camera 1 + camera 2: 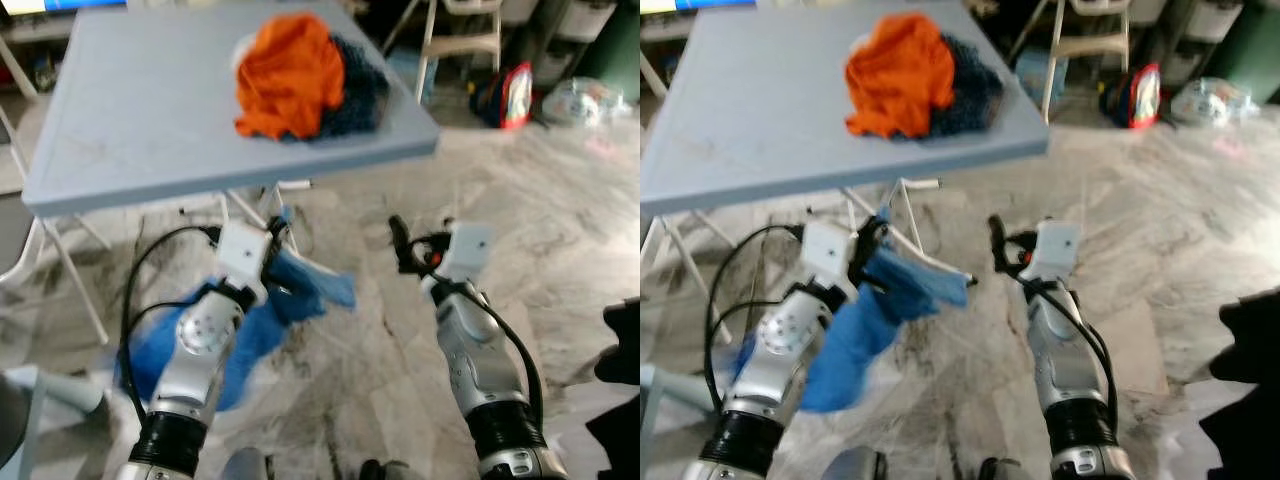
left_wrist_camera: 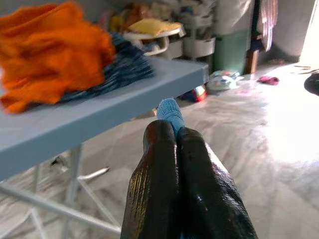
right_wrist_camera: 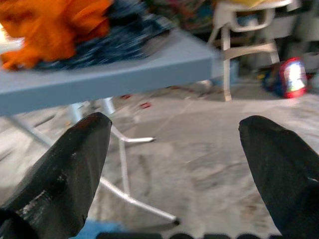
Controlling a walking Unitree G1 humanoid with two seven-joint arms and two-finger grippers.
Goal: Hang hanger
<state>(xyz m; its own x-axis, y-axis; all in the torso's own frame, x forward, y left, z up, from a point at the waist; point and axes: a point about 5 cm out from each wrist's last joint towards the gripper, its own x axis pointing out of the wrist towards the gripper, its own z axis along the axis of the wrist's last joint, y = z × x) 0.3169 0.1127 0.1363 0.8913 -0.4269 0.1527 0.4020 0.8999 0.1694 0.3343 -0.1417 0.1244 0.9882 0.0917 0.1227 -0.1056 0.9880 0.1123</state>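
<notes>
My left gripper [image 1: 872, 262] is clamped on the blue garment [image 1: 855, 335], draped below. Right fingers stand apart, empty. No rail visible; no legible writing

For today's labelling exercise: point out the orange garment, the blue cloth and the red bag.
orange garment [image 1: 290, 75], left eye view, middle of heap.
blue cloth [image 1: 865, 330], right eye view, hanging part.
red bag [image 1: 517, 95], left eye view, its front.
</notes>
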